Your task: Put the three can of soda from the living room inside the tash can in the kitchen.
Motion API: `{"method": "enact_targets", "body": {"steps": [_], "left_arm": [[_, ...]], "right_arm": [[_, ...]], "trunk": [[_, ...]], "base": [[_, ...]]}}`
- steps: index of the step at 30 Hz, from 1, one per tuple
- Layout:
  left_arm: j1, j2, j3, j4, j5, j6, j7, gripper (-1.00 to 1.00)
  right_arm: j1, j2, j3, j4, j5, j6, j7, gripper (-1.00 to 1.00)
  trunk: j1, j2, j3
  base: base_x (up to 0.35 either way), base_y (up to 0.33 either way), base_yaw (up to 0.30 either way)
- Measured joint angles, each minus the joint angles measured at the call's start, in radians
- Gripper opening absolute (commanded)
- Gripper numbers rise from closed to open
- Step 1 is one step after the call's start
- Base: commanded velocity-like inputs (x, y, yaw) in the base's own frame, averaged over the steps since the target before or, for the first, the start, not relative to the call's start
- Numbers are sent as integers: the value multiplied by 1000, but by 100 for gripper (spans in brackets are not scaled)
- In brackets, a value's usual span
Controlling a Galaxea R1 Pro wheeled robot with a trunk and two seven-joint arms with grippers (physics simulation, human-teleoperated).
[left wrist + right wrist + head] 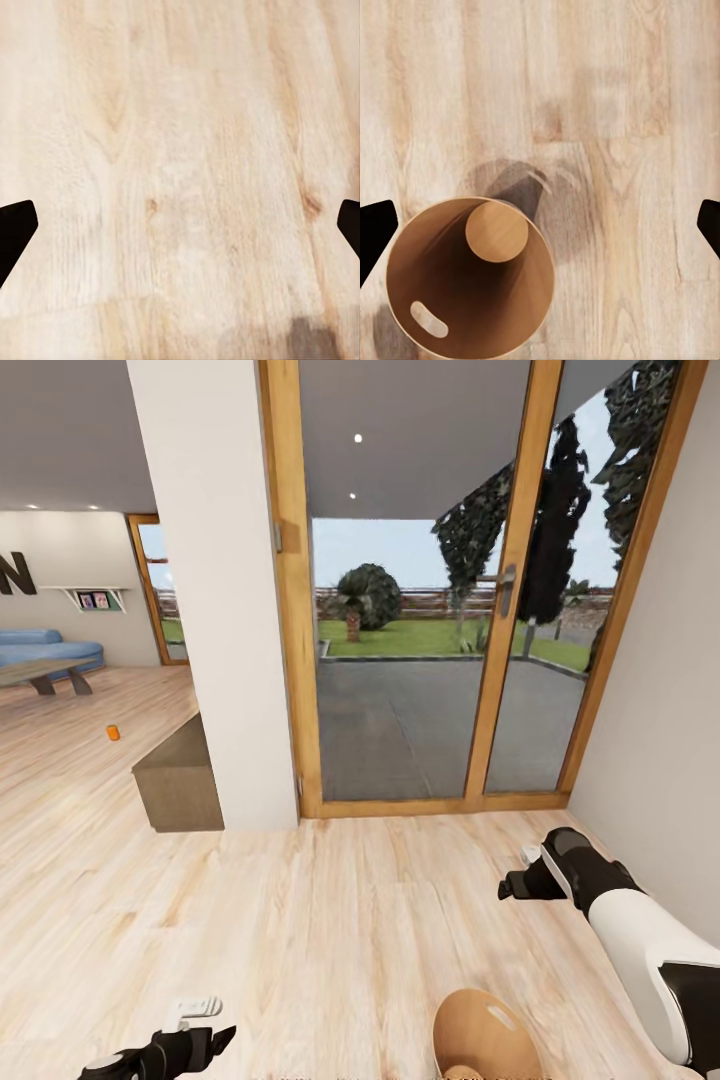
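Note:
One bright orange can of soda [113, 733] stands on the pale wood floor far off at the left, toward the living room with its blue sofa [45, 650]. The tash can [485, 1035] stands on the floor right in front of me, its tan inside up. From above, the tash can [472, 281] holds nothing but its round bottom, with the oval handle hole near the rim. My right gripper [518, 870] hangs open above and beyond it; the right gripper [540, 229] has its fingertips wide apart. My left gripper [215, 1025] is low at the left, and the left gripper [180, 232] is open over bare floor.
A white pillar [225, 590] and a wood-framed glass door [420, 660] stand straight ahead. A low brown block [180, 780] sits at the pillar's foot. A white wall [660, 690] closes the right side. A coffee table [45, 672] and the dark letter N [15, 573] show far left.

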Motion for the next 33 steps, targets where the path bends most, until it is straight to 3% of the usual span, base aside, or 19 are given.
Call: {"method": "enact_targets", "body": {"steps": [33], "left_arm": [[-1, 1, -5, 2, -1, 0, 26, 100]], "right_arm": [[30, -12, -7, 5, -8, -1, 2, 100]], "trunk": [[127, -231, -103]], "base": [[0, 0, 0]]}}
